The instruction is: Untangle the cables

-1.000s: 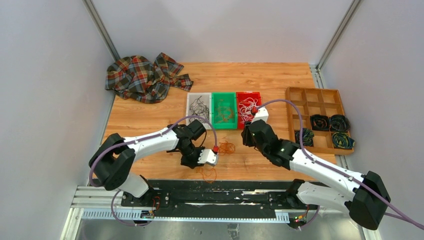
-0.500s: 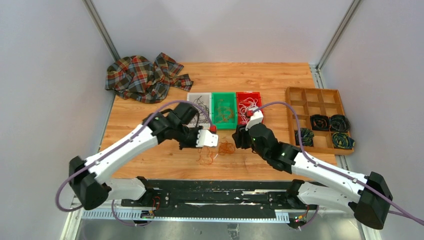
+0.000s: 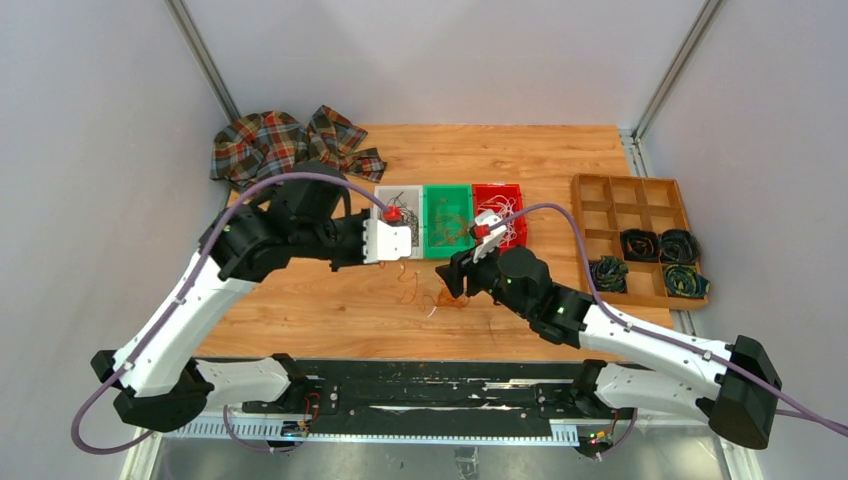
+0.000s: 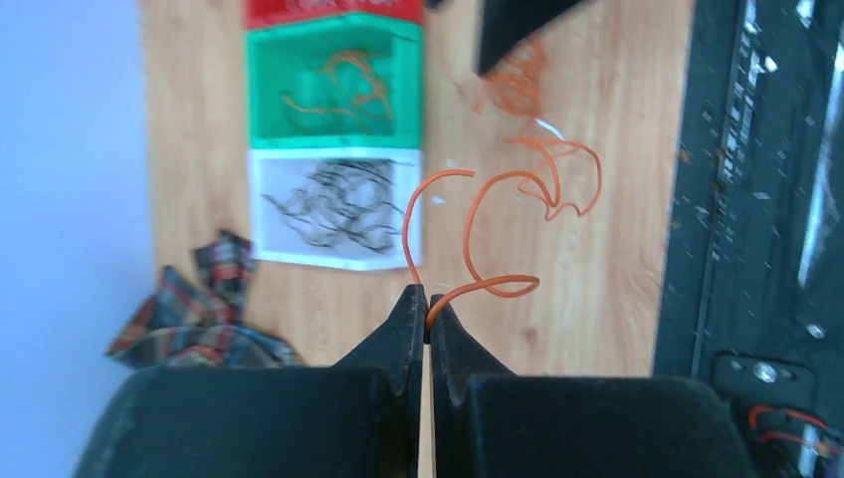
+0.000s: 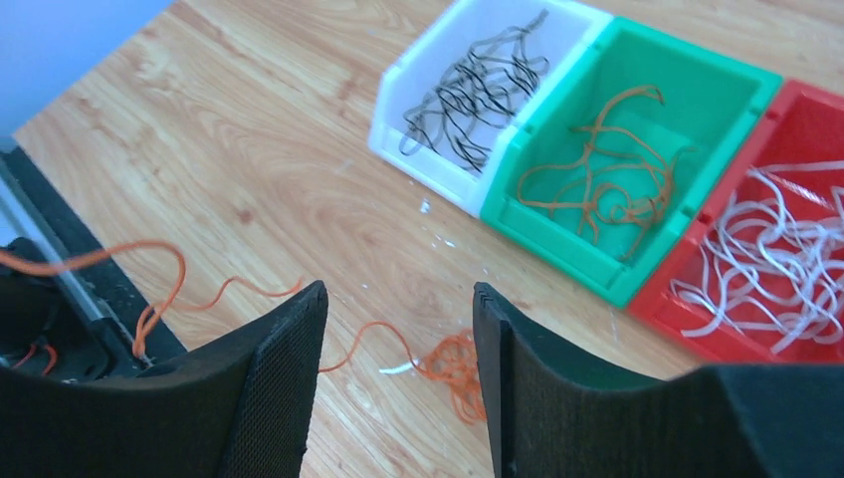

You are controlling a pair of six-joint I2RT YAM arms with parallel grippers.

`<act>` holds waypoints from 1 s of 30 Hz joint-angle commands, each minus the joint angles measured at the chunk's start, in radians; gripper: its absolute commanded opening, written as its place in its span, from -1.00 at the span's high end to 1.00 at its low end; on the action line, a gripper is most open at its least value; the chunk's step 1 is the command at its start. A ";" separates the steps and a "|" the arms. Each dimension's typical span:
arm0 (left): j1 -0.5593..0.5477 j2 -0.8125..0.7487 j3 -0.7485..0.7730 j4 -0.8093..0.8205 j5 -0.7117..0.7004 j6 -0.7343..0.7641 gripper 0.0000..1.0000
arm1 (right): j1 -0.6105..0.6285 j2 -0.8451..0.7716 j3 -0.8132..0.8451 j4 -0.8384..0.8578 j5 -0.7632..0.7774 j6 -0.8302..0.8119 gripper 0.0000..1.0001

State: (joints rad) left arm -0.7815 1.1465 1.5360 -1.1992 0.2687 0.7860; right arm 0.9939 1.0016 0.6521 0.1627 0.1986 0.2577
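From my remote station: the left gripper [image 4: 428,299] has its two black fingers pressed together on one thin orange wire [image 4: 408,224], raised above the wooden table [image 3: 500,150] just in front of the bins. The wire has no straight axis. It curls out from the fingertips in open loops, and from overhead it trails down toward the table's near edge. More orange loops lie beyond it, and I cannot separate them from it by eye. The right gripper [image 5: 398,304] hangs with fingers apart and nothing between them, over one small knot of orange wires [image 5: 453,363] lying on the wood. Three plastic bins sit touching in a row: a white bin [image 5: 428,164] of black wires [image 5: 473,95], a green bin [image 5: 547,249] of orange wires [image 5: 597,174], and a red bin [image 5: 677,324] of white wires [image 5: 776,249], each lot too jumbled to count. At the right stands one compartmented wooden tray [image 3: 600,190] holding four dark coiled cords [image 3: 639,244]. One crumpled plaid cloth [image 3: 280,155] lies at the far left corner.
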 commanded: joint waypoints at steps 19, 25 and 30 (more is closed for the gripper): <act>-0.005 0.094 0.651 0.005 -0.181 0.000 0.99 | 0.126 0.251 0.150 0.206 -0.027 -0.224 -0.13; -0.005 0.092 0.741 0.119 -0.250 0.035 0.99 | 0.126 0.372 0.181 0.295 0.045 -0.258 -0.13; -0.005 0.062 0.739 0.313 -0.318 0.064 0.99 | 0.126 0.451 0.193 0.361 0.078 -0.265 -0.10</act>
State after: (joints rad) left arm -0.7815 1.2308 2.2593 -1.0786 0.0261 0.8173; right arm 1.0992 1.4101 0.8104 0.4286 0.2207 0.0235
